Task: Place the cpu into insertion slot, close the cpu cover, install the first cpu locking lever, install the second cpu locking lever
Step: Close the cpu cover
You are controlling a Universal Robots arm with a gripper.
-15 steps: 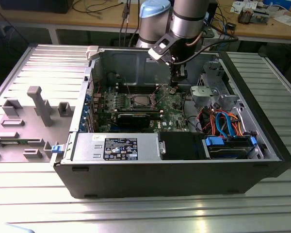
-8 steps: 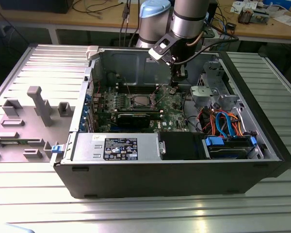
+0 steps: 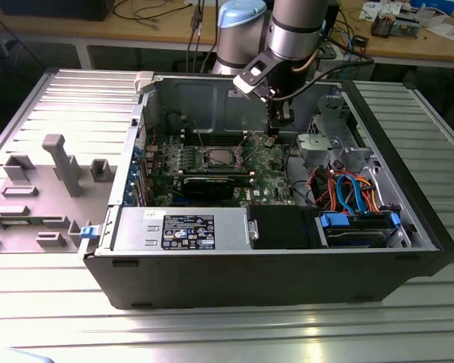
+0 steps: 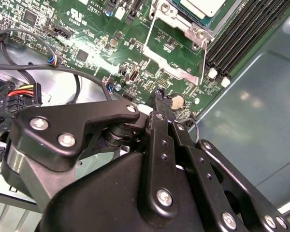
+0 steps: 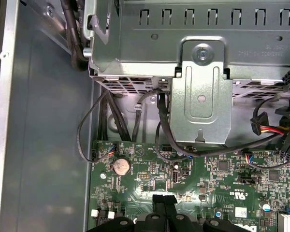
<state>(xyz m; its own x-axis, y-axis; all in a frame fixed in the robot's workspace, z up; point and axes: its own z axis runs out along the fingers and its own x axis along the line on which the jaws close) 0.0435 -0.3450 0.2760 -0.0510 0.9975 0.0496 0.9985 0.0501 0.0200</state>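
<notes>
Exterior view: my gripper (image 3: pixel 272 138) hangs low over the motherboard (image 3: pixel 268 162), near the cpu (image 3: pixel 216 156).

Second wrist view: fingers pressed together, holding nothing. The cpu sits in the insertion slot (image 4: pixel 166 8), with the cpu cover (image 4: pixel 176 69) swung open.

First wrist view: tips near the coin cell (image 5: pixel 121 166).

Judgement: push the cover's free edge gently and keep off the chip.

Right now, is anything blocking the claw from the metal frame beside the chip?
Nothing visible does. Between the gripper and the open frame lies only low green board; the coin battery sits beside the tip.
</notes>
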